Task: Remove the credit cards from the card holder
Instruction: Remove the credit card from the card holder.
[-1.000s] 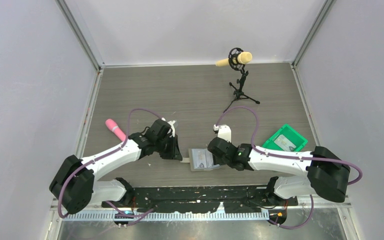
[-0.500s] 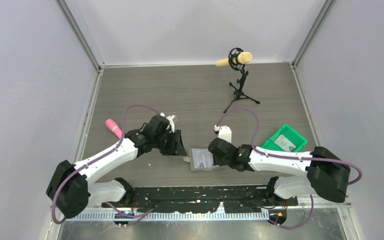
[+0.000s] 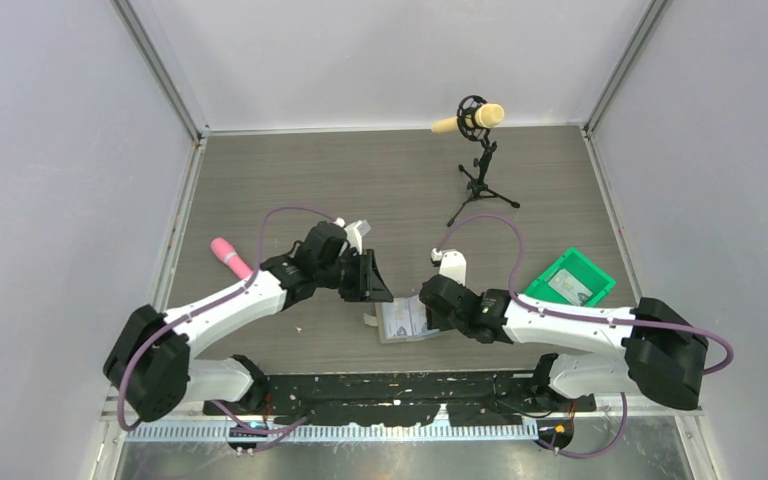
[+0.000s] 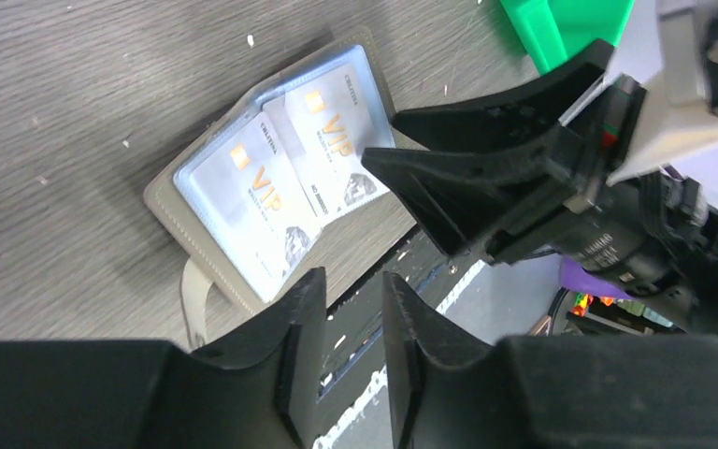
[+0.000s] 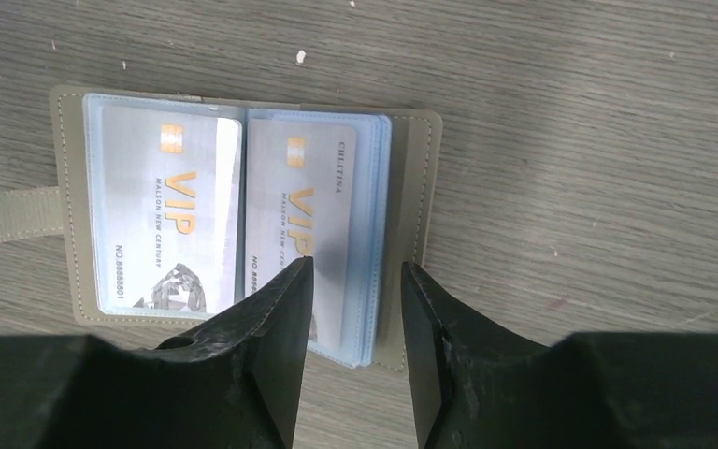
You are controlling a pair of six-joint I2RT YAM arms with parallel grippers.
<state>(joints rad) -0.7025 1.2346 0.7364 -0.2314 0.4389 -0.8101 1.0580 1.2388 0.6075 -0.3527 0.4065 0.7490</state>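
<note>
On grey tabletop [image 5: 570,140] the card holder [image 5: 243,187] is laid open under the half-open, empty right gripper [image 5: 355,271], its seemingly stiff, slick credit cards [image 5: 304,215] best pinched by an edge; the left gripper [image 4: 353,276] is narrowly parted, empty.

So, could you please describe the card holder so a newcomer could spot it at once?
Near the table's front edge, the left gripper and the right gripper face each other. The card holder lies open and flat there; unlike the green bin to its right, it is grey-olive, with clear pockets showing two pale VIP cards.
</note>
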